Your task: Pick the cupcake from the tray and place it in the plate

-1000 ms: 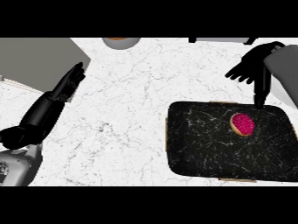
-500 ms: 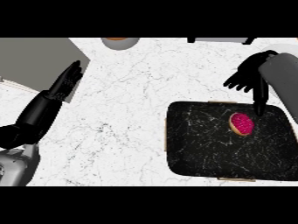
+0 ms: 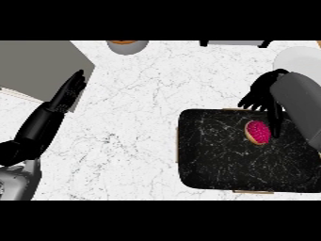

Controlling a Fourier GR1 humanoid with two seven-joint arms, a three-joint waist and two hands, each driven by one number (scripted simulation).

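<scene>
Nearest to us, the black tray (image 3: pixel 246 169) is lying on the white marbled desk (image 3: pixel 135 136) at our right, its wooden rim peeking out along the edges. Toward the tray's far right part, the cupcake (image 3: pixel 258 132) with its pink top is sitting inside the tray.

Our right hand (image 3: pixel 263 96) is hanging over the tray's far edge, fingers pointing down and relaxed, grasping nothing; one fingertip is reaching just beside the cupcake's right side, and we cannot tell whether it is touching.

On our left, our left hand (image 3: pixel 69 92) is resting over the desk with fingers straight and released, pointing away from us toward a grey slab (image 3: pixel 24 66).

Farther off at the right, the white plate (image 3: pixel 305 61) is showing partly behind our right forearm. At the far edge, a grey bowl (image 3: pixel 126 46) is sitting partly cut off.
</scene>
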